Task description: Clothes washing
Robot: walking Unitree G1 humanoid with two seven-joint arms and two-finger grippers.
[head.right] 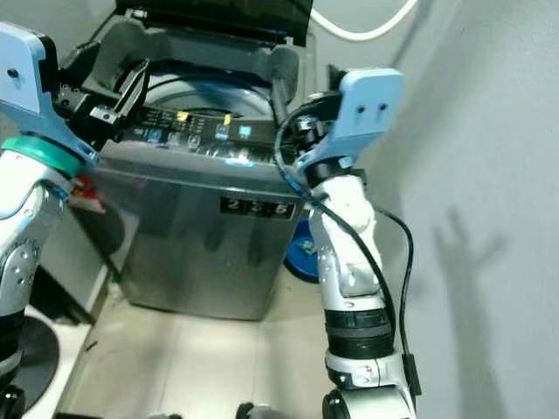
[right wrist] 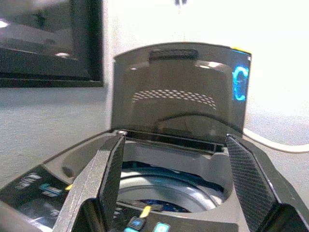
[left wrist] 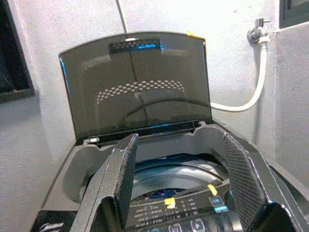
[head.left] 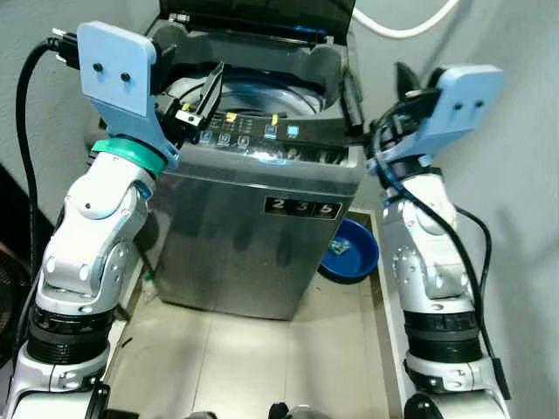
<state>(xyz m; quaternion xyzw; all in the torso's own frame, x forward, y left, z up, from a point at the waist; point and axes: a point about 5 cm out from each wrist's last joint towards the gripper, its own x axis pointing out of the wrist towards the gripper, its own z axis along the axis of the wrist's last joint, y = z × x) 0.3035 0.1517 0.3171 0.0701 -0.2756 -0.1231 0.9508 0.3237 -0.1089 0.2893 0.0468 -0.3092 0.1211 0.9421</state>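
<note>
Grey wall [head.left: 515,175], washing machine [head.left: 253,236], blue basin [head.left: 354,253]

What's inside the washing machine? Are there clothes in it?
The washing machine has its lid up. Inside you can see the round drum rim with something blue low down. Its bottom is hidden behind the control panel, so clothes cannot be confirmed.

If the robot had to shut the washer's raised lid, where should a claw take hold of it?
Probably the lid's free top edge, by the handle recess. The lid stands upright, hinged at the back, so come from the front, over the open drum, and pull forward and down.
</note>
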